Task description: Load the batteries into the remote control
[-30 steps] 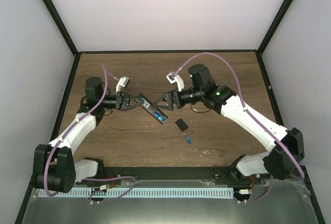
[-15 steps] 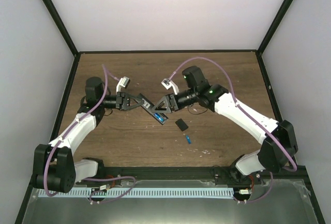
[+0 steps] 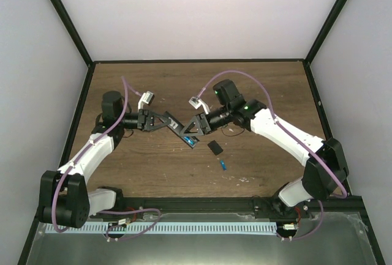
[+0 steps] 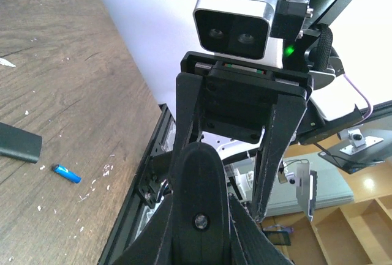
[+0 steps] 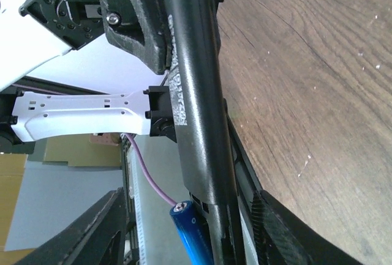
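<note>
Woodgrain table [image 3: 153,173], brown and flecked with pale scuffs, fills the floor of a booth with plain white walls [image 3: 196,14] and black corner posts [image 3: 64,17]; a grey metal ledge runs along the bottom of the overhead view.

Both arms rise from the lower corners and bend inward to meet just left of the table's middle; purple cables [image 3: 245,69] loop over each. The left gripper [image 3: 171,121] points toward the right of the frame and is clenched on the upper end of the remote control [image 3: 184,131], which hangs off the wood as a slim black bar slanting down to the right. The right gripper [image 3: 196,129] faces it from the right; in its wrist view its fingers [image 5: 98,228] stand spread on either side of the bar, the left one well clear of it, gripping nothing.

A blue battery [image 5: 191,231] lies along the remote's lower end between those fingers; whether it is fully seated cannot be told. The second battery [image 3: 223,165] lies loose on the table at lower right of centre, near a small black cover piece [image 3: 215,147] just above it; the two grippers crowd the remote from both ends and hide parts of it from overhead.
</note>
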You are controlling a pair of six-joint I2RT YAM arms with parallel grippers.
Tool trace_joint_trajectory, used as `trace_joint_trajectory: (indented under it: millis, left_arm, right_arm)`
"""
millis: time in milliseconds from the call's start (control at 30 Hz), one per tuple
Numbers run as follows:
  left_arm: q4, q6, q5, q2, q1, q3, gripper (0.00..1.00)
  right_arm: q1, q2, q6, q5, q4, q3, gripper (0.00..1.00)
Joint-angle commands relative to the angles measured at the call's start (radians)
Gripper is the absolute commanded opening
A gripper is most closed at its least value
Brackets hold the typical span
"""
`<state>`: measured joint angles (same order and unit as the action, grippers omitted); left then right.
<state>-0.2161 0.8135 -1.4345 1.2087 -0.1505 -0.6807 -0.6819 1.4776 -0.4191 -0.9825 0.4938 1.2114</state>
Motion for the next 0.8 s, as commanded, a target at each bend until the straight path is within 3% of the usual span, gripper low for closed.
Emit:
trace_joint_trajectory:
  millis: [0,767]
  left_arm:
    - [0.030,-0.046,-0.012,0.002,-0.004,-0.029,0.00]
    - [0.098,-0.103,-0.004,0.003,-0.004,-0.046,0.00]
  right_arm:
    - [0.002,0.004,0.006,-0.031,0.011,0.036,0.47]
    - [-0.013,0.039,0.001,-0.030,0.013,0.058,0.29]
